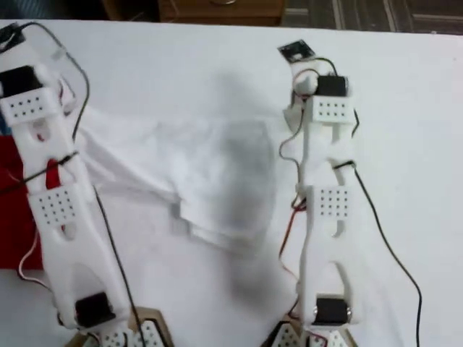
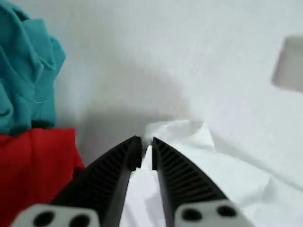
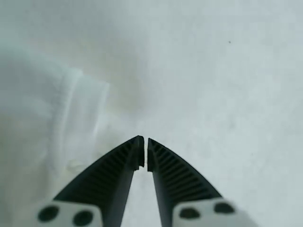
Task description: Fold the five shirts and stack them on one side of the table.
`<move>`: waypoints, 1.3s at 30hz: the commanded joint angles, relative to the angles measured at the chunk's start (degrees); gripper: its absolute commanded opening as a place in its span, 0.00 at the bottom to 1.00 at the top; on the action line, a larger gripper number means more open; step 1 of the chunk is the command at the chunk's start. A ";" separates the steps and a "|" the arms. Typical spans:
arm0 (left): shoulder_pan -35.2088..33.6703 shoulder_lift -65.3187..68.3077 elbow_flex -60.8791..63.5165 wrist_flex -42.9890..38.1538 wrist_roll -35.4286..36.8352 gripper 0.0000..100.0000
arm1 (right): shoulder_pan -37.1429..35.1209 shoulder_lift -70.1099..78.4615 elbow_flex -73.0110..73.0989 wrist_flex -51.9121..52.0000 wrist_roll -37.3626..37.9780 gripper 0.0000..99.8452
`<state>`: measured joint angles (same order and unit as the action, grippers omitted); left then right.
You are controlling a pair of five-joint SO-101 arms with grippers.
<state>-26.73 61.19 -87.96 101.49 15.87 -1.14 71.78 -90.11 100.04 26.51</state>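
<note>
The white shirt (image 1: 210, 173) lies crumpled on the white table (image 1: 405, 108), between the 2 arms. The left end effector (image 2: 147, 146) is clenched on a bunched edge of it. A red shirt (image 2: 33, 175) and a teal shirt (image 2: 26, 80) lie just beside that edge. The right end effector (image 3: 145, 149) is pinched closed and grasps nothing, over bare table just beside the white shirt's hem. Well beyond the white shirt, past the table's edge, are a wooden cabinet (image 1: 217, 11) and dark floor (image 1: 376, 13).
</note>
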 commanded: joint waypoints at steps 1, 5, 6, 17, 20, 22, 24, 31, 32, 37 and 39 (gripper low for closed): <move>0.35 -1.14 -2.07 0.35 -1.41 0.14 | 0.04 -5.76 -2.11 1.45 -0.53 0.02; -1.23 -1.14 -2.07 0.00 -1.67 0.19 | -1.19 -6.11 -2.11 1.45 -0.53 0.02; -1.85 -1.23 -2.07 -0.18 -1.76 0.19 | -1.80 -6.11 -2.11 1.45 -0.53 0.02; 1.67 0.97 9.19 -19.87 -1.58 0.11 | -11.03 -3.74 -2.20 -4.26 -0.62 0.02; 3.34 1.14 12.97 -24.44 -1.32 0.03 | -11.03 -1.63 -2.20 -6.46 -0.62 0.02; 4.13 1.58 14.20 -24.97 -2.64 0.02 | -10.86 0.04 -2.20 -6.90 -0.62 0.02; 4.13 1.58 14.90 -25.93 -3.16 0.02 | -10.24 1.36 -2.20 -6.81 -0.62 0.02; 2.64 1.85 15.87 -27.60 -3.43 0.02 | -6.73 2.68 -2.20 -6.46 -0.35 0.02; 2.46 2.29 15.69 -27.69 -3.87 0.02 | -6.37 2.68 -2.11 -6.37 -0.35 0.02; 1.85 6.15 15.60 -27.69 -5.98 0.02 | -5.67 2.68 -2.11 -6.37 -0.26 0.02; 1.41 7.91 15.16 -27.78 -7.12 0.02 | -5.14 2.68 -2.11 -6.37 -0.18 0.02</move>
<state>-24.35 68.75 -71.87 74.51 9.98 -7.38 74.95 -90.11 94.07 26.51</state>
